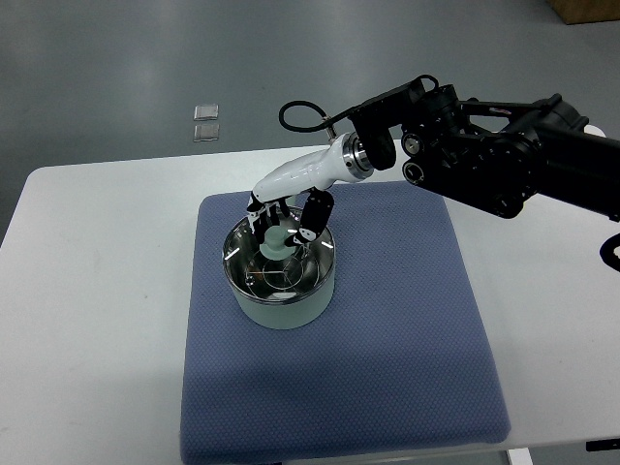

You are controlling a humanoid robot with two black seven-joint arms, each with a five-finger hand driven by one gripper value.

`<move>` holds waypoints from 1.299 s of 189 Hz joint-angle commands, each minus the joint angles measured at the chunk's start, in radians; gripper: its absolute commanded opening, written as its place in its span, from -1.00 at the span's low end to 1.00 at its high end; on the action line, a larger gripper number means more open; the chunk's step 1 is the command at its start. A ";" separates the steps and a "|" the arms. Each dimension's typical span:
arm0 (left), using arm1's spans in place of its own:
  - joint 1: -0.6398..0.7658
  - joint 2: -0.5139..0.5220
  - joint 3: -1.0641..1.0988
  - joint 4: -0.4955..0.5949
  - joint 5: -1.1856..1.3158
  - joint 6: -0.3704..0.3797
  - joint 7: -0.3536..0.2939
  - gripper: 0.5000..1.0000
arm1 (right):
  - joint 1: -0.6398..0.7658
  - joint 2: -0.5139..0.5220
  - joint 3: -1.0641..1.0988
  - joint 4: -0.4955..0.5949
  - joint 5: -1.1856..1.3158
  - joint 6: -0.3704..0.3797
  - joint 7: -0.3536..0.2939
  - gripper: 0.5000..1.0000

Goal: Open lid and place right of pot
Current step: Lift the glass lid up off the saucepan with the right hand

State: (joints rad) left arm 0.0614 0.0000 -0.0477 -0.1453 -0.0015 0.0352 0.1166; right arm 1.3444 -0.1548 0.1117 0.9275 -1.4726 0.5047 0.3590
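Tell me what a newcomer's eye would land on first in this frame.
First the right hand, its black arm reaching in from the right edge, with fingers closed around the knob of the glass lid. The lid sits on the pale pot, left of centre on a blue mat covering the white table. The mat right of the pot lies bare.

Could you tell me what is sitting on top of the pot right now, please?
A glass lid covers the pot. The right hand grips its pale knob, partly hiding it. The pot's contents cannot be made out.
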 commanded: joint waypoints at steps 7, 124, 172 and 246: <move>0.000 0.000 0.000 0.001 0.000 0.000 0.000 1.00 | 0.001 0.000 0.000 -0.001 0.001 0.002 0.000 -1.00; 0.000 0.000 0.000 0.004 0.000 0.000 0.000 1.00 | 0.016 -0.022 0.048 -0.001 0.047 0.021 0.000 -1.00; 0.002 0.000 0.000 0.006 0.000 0.002 0.000 1.00 | 0.036 -0.100 0.092 -0.001 0.054 0.074 0.003 -1.00; 0.000 0.000 0.002 0.004 0.000 0.008 0.000 1.00 | 0.024 -0.264 0.121 -0.003 0.054 0.098 0.035 -1.00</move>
State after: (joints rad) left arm 0.0622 0.0000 -0.0461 -0.1407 -0.0015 0.0414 0.1166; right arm 1.3722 -0.3786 0.2324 0.9268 -1.4190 0.6047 0.3815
